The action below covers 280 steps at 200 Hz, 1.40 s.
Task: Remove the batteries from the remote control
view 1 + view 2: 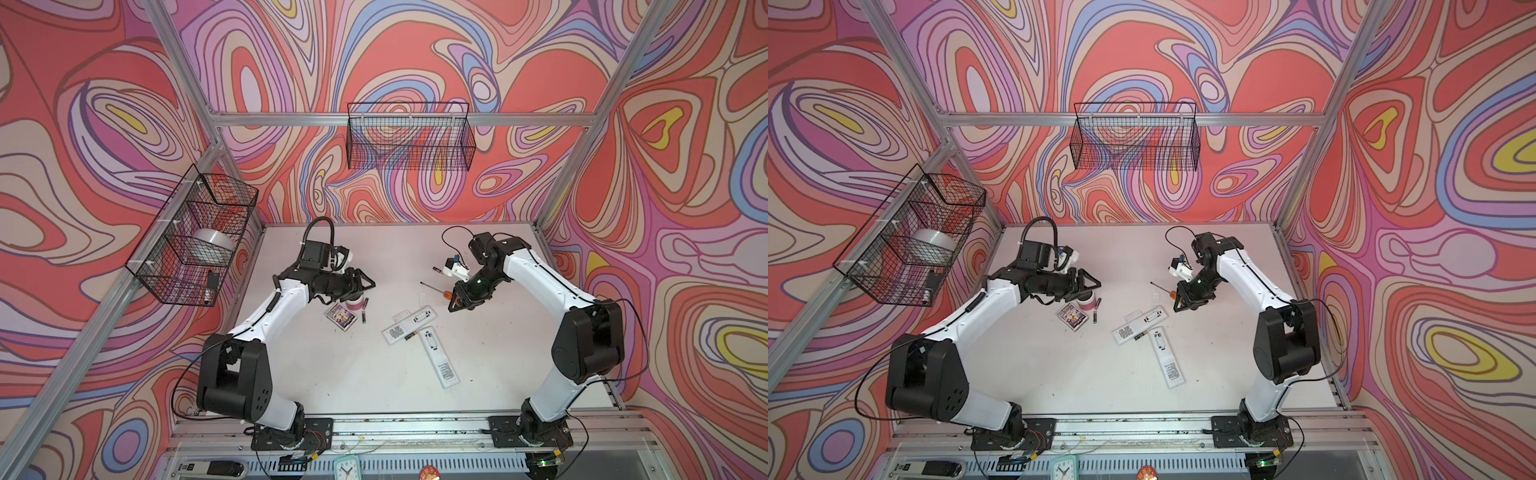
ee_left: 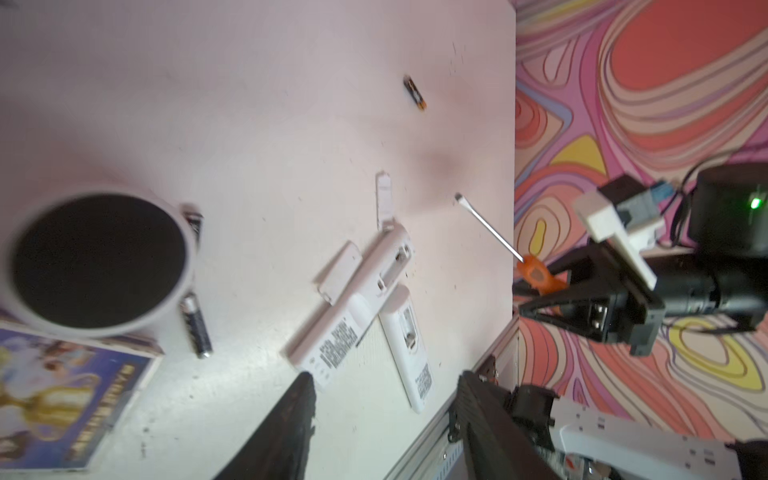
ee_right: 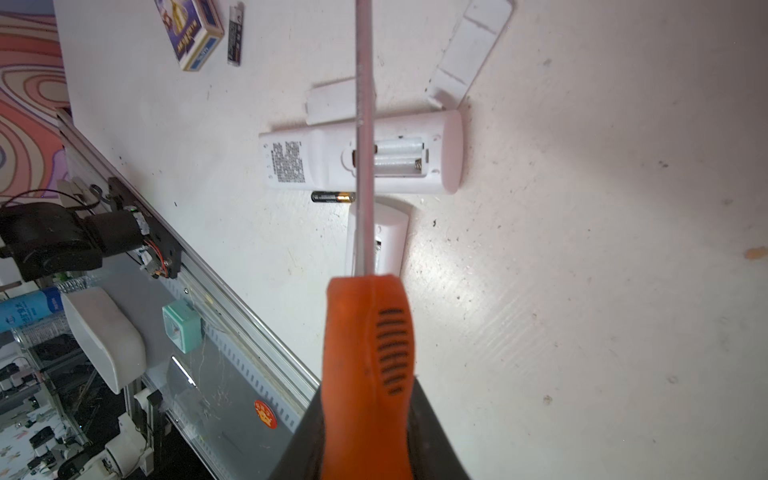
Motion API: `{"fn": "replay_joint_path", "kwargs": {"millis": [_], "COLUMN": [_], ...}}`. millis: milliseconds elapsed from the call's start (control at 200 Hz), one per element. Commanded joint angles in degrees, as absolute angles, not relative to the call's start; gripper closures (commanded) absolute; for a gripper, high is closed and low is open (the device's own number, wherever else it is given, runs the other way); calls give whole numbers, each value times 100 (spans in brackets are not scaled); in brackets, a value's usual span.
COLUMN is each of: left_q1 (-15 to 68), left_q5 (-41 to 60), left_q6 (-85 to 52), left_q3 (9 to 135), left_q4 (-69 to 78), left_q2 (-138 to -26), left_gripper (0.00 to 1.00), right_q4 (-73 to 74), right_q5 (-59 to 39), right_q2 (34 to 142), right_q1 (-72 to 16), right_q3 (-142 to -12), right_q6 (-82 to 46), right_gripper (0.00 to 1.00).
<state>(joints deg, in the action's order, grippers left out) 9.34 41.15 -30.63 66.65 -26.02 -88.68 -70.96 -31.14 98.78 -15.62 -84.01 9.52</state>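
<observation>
The batteries (image 1: 364,316) seem all out already: two lie on the bench (image 1: 332,374) beside the white cup (image 1: 355,306) near the left tool (image 1: 369,286), whose fingers (image 2: 299,415) stand spread and empty, a middle battery (image 1: 411,336) lies between the two face-down remotes (image 1: 438,361), whose opened bays look bare, and a far battery (image 1: 437,269) rests back near the right tool (image 1: 454,297), which pinches the orange screwdriver (image 3: 365,332). I judge the unloading done, so the next move calls for checking both bays and laying the screwdriver down. Print on the remote labels, card box (image 1: 340,316) and batteries is too small to read.
</observation>
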Motion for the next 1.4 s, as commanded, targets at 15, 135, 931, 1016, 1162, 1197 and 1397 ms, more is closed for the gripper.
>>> {"fn": "replay_joint_path", "kwargs": {"millis": [15,135,931,1016,1162,1197,1397], "left_q1": [890,814,703,651,491,443,199], "left_q5": [3544,3579,3512,3464,3387,3393,3438], "left_q6": [-2973,-2991,-3016,-2942,-2885,-2884,-2918], "left_q3": [7384,7536,6075,5984,5860,5824,5661], "left_q4": [-2853,-2745,-3220,-3309,-3409,-3419,-3390], "left_q2": [-9710,-10083,-8402,-8289,-8115,-8073,-7969], "left_gripper": [43,43,33,33,32,32,30], "right_q4": [-6640,-6501,-2223,-2250,-2482,-2504,-2600], "right_q5": [-3502,-3481,-614,-452,-366,-365,-417], "right_q2": [9526,9289,9354,9484,9735,9763,9794], "right_q1": [-1556,-1556,-1468,-1468,-1468,-1470,-1468], "right_q3": [-8271,-8161,-5277,-5352,-5537,-5559,-5671], "right_q6": [635,661,-751,-651,-443,-438,-287], "right_gripper": [100,100,93,81,62,59,44]}}
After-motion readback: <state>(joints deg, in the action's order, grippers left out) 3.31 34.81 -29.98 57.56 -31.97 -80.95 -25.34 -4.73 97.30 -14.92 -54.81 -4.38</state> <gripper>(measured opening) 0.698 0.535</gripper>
